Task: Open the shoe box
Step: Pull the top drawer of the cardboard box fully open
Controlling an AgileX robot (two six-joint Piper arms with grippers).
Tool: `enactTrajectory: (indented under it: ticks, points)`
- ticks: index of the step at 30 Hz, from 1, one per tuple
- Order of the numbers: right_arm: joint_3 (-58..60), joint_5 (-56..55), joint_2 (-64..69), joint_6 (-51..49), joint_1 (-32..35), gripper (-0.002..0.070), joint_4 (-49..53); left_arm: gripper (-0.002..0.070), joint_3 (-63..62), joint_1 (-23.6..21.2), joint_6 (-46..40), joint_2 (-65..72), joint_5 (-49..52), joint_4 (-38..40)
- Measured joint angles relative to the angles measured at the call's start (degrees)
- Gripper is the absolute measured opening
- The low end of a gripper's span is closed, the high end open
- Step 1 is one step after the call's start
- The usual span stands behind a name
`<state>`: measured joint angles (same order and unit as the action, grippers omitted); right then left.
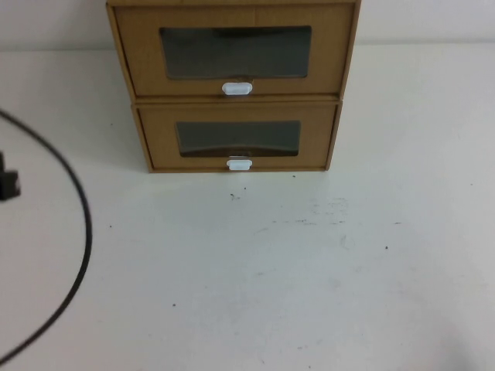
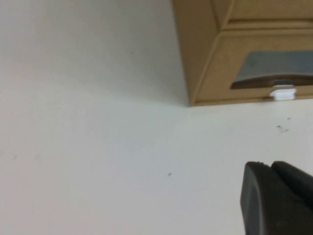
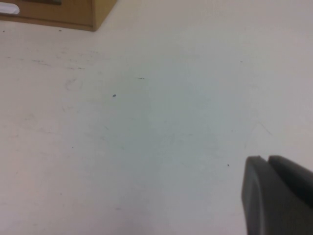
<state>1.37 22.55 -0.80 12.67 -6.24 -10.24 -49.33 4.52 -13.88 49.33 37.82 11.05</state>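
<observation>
A: Whereabouts?
B: Stacked midway along the far edge of the table (image 1: 309, 270): upper shoe box (image 1: 236, 50) on lower shoe box (image 1: 238, 137), both shut.
A: Claws?
B: Left gripper (image 2: 271, 166) over bare table off the lower box's left corner, pressed together. Right gripper (image 3: 270, 159) off its right corner, likewise pressed together.

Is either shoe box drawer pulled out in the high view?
No, upper drawer and lower drawer sit flush; left gripper and right gripper hover over the table, short of them.
</observation>
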Motion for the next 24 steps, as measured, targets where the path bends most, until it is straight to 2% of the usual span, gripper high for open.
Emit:
enactTrajectory:
  ticks: [3, 8, 15, 18, 24]
  points:
    - [0.0, 0.0, 0.0, 0.0, 0.0, -0.0021, 0.0, -0.0006, -11.4, 0.0, -9.4, 9.6, 4.3, 7.7]
    - [0.0, 0.0, 0.0, 0.0, 0.0, -0.0021, -0.1, -0.0006, -32.3, 0.0, -17.2, 26.2, 18.7, 14.5]
    - [0.0, 0.0, 0.0, 0.0, 0.0, -0.0021, -0.1, -0.0006, -63.9, 0.0, -18.6, 44.9, 25.4, 18.1]
    - [0.0, 0.0, 0.0, 0.0, 0.0, -0.0021, -0.1, -0.0006, -74.7, 0.0, -18.6, 51.5, 27.2, 21.9]
    - [0.0, 0.0, 0.0, 0.0, 0.0, -0.0021, -0.1, -0.0006, -87.9, 0.0, -18.6, 63.5, 29.1, 26.9]
